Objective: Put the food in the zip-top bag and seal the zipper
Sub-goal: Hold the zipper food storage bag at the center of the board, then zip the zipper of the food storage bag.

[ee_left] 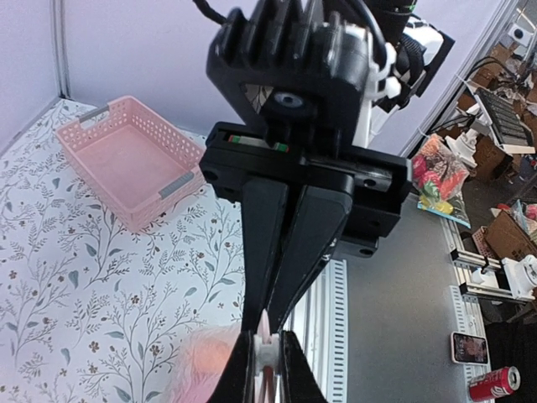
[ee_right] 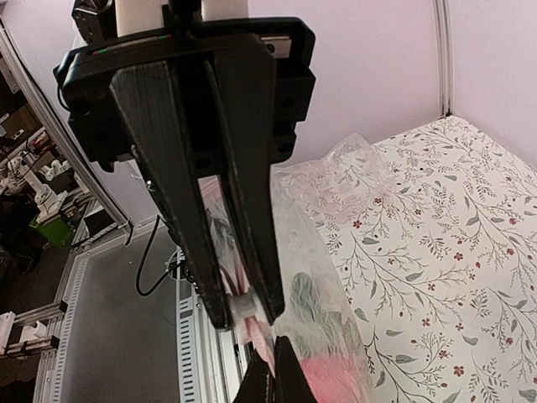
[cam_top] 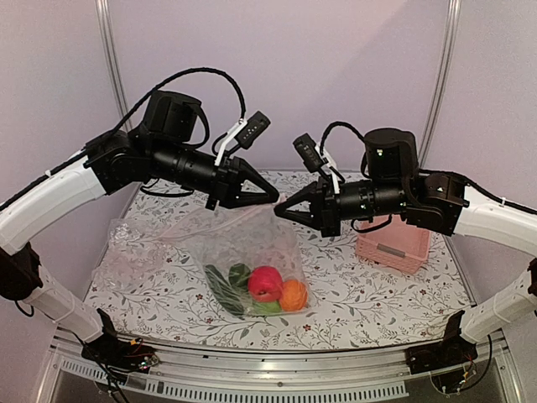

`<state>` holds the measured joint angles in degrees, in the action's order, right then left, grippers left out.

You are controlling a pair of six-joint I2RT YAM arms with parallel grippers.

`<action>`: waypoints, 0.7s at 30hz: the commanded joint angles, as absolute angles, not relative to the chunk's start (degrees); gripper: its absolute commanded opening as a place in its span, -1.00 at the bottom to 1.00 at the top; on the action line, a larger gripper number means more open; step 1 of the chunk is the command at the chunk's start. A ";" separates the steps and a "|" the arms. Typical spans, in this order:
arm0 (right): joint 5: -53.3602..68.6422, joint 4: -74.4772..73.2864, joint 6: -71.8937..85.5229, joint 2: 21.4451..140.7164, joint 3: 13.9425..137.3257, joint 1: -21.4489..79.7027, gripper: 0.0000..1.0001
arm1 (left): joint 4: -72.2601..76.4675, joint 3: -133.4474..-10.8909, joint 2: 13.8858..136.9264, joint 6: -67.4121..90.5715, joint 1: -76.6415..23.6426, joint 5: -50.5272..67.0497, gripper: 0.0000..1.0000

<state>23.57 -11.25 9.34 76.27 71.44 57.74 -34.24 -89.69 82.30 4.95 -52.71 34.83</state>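
- Film of the zip-top bag (cam_top: 243,243) looks thin, slick and floppy; it hangs over the tabletop (cam_top: 377,294), the food (cam_top: 265,284) sagging into its 5 o'clock corner.
- Both the left hand (cam_top: 270,198) and the right hand (cam_top: 284,212), each pressed together, pinch its top edge at 12 o'clock.
- We judge the zipper (cam_top: 252,211) the firmest hold; the load seems light.

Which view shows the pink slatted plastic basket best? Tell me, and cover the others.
Left wrist view: the pink slatted plastic basket shows whole, its empty inside visible. The top view has it partly hidden behind the right arm. The right wrist view misses it.
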 commanded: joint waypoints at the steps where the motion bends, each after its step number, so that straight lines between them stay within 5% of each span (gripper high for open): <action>1: 20.33 -10.81 10.06 76.90 72.88 57.75 -1.00 | -36.12 -89.30 82.84 3.85 -52.29 34.01 -1.00; 21: 11.09 -12.88 10.61 75.42 72.25 57.52 -1.00 | -39.99 -89.91 82.02 1.42 -51.08 30.48 -1.00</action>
<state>16.12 -11.86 9.74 76.25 71.46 58.08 -35.64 -89.69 82.30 2.63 -52.10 30.98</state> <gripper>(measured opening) 0.003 0.065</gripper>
